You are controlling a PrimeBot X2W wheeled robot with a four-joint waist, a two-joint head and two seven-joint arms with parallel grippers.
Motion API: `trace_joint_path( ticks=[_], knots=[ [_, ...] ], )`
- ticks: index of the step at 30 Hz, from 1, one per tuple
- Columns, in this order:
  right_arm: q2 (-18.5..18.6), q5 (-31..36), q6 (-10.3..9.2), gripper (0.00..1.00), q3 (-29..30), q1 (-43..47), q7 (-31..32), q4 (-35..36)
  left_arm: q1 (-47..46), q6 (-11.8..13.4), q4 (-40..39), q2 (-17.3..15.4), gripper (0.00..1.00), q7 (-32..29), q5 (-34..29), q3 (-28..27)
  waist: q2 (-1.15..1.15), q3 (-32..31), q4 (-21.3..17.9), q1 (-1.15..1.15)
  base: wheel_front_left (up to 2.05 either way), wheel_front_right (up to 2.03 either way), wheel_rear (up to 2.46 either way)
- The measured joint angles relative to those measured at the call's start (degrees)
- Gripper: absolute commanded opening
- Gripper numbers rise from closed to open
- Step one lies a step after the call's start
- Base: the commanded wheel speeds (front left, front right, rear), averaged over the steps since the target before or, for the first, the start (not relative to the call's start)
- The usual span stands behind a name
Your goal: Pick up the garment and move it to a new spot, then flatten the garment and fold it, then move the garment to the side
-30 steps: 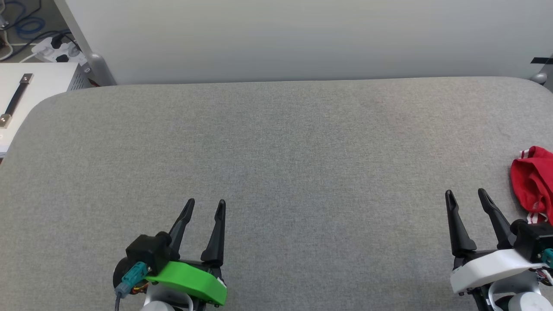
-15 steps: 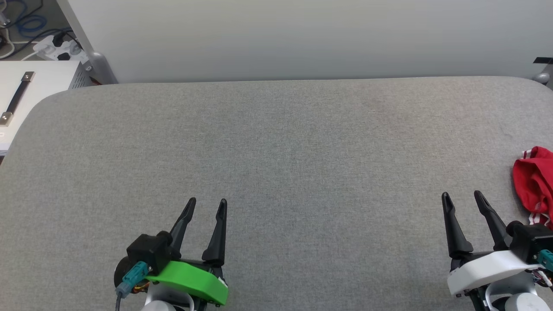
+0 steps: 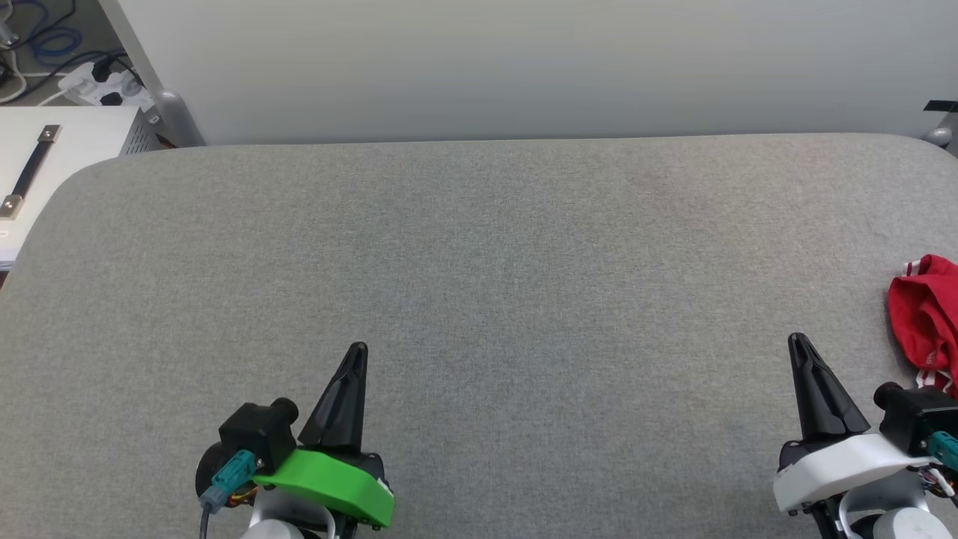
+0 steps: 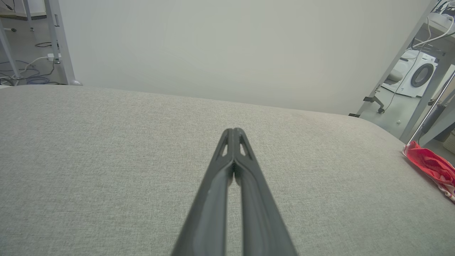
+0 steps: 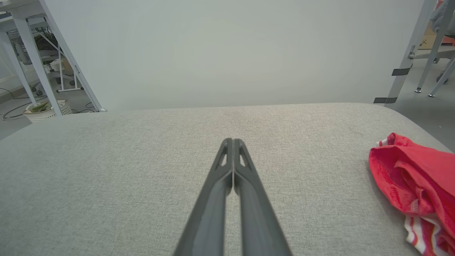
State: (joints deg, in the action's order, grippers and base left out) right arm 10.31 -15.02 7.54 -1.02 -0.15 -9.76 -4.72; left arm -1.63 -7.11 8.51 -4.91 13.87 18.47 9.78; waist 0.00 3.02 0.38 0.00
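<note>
The garment (image 3: 926,318) is a crumpled red heap with red-and-white striped trim at the far right edge of the grey padded table (image 3: 479,247); part of it runs out of the head view. It also appears as the garment (image 5: 414,188) in the right wrist view and the garment (image 4: 430,165) in the left wrist view. My right gripper (image 3: 798,341) is shut and empty, a short way left of the heap. My left gripper (image 3: 359,349) is shut on nothing at the lower left, far from the cloth. Both fingers meet at the tips in each wrist view, at left gripper (image 4: 233,131) and right gripper (image 5: 233,140).
A pale wall panel (image 3: 524,67) rises behind the table's far edge. A white cabinet with a dark handle (image 3: 30,168) stands off the table's left corner, with a power strip and cables (image 3: 90,82) behind it. A washing machine (image 4: 417,74) stands beyond the right side.
Both grippers have closed: their fingers stood apart in the earlier frames and now meet at the tips. The arms and the garment have stayed in place.
</note>
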Motion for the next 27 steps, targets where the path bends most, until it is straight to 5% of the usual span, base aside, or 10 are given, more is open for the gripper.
trace_joint_path(
  ticks=[27],
  knots=[
    [-1.6,3.3,0.0,0.0,0.2,0.0,2.0,0.9,0.0,1.4,-1.8,0.3,0.0,-3.2,-4.1,-2.2,0.0,-0.7,-0.1,0.0,0.0,0.0,0.0]
  ],
)
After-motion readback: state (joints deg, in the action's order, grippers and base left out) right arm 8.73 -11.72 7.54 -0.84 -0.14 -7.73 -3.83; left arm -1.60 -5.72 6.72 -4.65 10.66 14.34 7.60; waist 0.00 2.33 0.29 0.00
